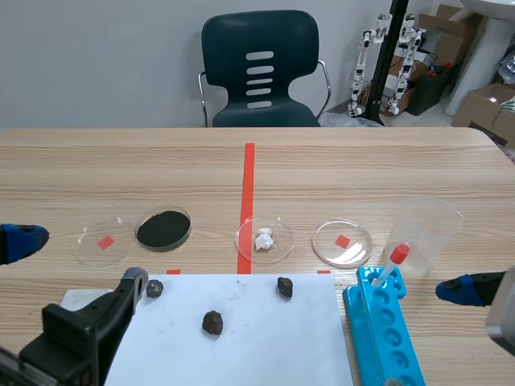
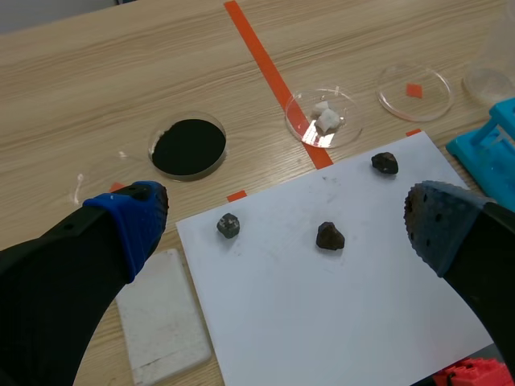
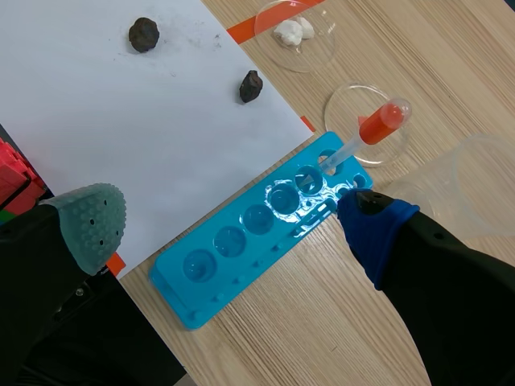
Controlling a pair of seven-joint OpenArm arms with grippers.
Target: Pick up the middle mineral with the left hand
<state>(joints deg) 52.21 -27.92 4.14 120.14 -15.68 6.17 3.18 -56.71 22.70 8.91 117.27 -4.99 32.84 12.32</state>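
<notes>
Ahead of my left gripper, spread wide and empty, the middle mineral of 3 lies on the white paper; I'd centre over it, drop straight, then close gently.

Three dark minerals lie on one white sheet. At twelve o'clock from it stand four dishes (one holds black powder, one white lumps). At three o'clock: one rack, one dropper, one beaker.
</notes>
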